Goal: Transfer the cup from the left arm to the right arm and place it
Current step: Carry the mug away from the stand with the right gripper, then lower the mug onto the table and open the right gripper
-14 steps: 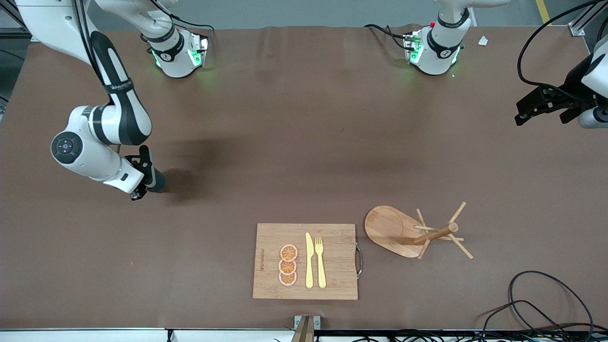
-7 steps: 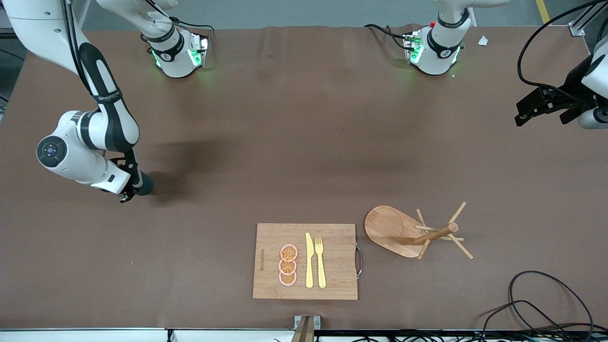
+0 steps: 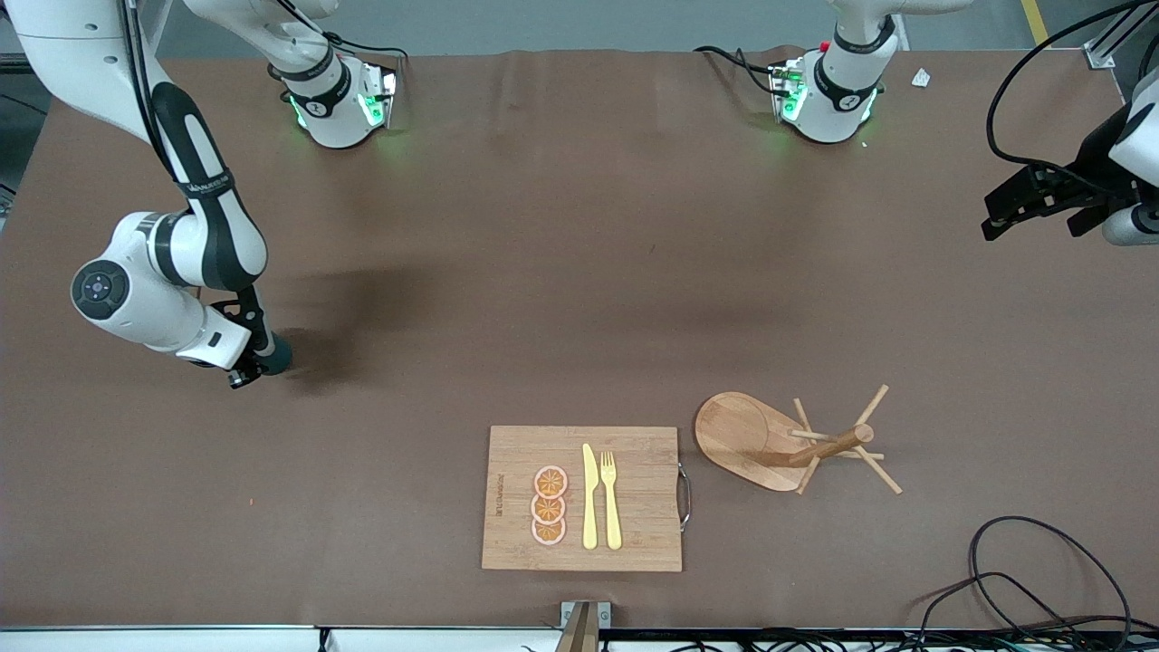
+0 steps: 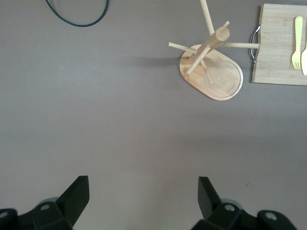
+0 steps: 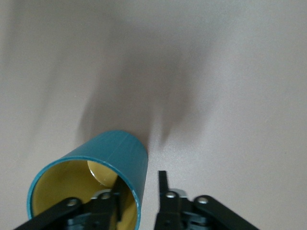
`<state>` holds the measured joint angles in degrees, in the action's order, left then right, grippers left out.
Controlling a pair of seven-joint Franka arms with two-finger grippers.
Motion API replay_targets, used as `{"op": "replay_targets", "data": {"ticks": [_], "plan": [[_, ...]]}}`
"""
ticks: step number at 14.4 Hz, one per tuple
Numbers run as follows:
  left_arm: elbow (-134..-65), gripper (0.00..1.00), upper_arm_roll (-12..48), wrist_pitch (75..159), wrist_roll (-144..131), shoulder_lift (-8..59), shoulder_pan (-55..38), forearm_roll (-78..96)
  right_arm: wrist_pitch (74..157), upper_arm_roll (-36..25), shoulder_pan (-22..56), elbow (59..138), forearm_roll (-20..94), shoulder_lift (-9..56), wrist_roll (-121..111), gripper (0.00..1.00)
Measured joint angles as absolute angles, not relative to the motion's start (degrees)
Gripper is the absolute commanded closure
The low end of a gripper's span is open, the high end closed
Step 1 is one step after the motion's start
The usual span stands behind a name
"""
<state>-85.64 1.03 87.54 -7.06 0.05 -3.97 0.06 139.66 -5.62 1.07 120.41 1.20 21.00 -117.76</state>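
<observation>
Two black fingers of the right gripper (image 5: 139, 201) straddle the dark teal cup's (image 5: 103, 175) wall, slightly parted. Left gripper (image 4: 144, 196) waits, jaws wide and empty.

The table (image 3: 579, 272) is covered in a matt brown sheet, smooth, with faint creases near the arm bases. The cutting board (image 3: 634, 534) looks like pale bamboo with a fine strip grain and a thin metal handle (image 3: 685, 496). The knife (image 3: 589, 496) and fork (image 3: 611, 498) look like matt yellow plastic. The peg rack (image 3: 788, 442) is smooth, lightly finished wood. The cup (image 5: 96, 179) has a glossy teal outside and a mustard inside with a shiny highlight. The arms (image 3: 145, 290) wear glossy white shells with black joints.
</observation>
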Motion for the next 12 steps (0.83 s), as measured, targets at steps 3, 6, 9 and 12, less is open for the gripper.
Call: {"op": "replay_targets", "data": {"ticks": [3, 6, 9, 12], "plan": [[-85.6, 0.0, 1.1, 87.5, -7.1, 0.1, -4.0, 0.1, 134.9, -5.7, 1.0, 118.7, 3.0, 21.0, -114.1, 0.0], [-85.6, 0.0, 1.0, 87.5, -7.1, 0.1, -4.0, 0.1, 125.7, -5.8, 1.0, 113.4, 3.3, 20.9, -104.5, 0.0], [-85.6, 0.0, 1.0, 87.5, -7.1, 0.1, -4.0, 0.1, 120.6, -5.9, 0.5, 110.2, 3.3, 19.7, -93.2, 0.0], [-85.6, 0.0, 1.0, 87.5, -7.1, 0.1, -4.0, 0.1, 118.2, -5.9, 0.4, 108.1, 3.3, 17.2, -83.4, 0.0]]}}
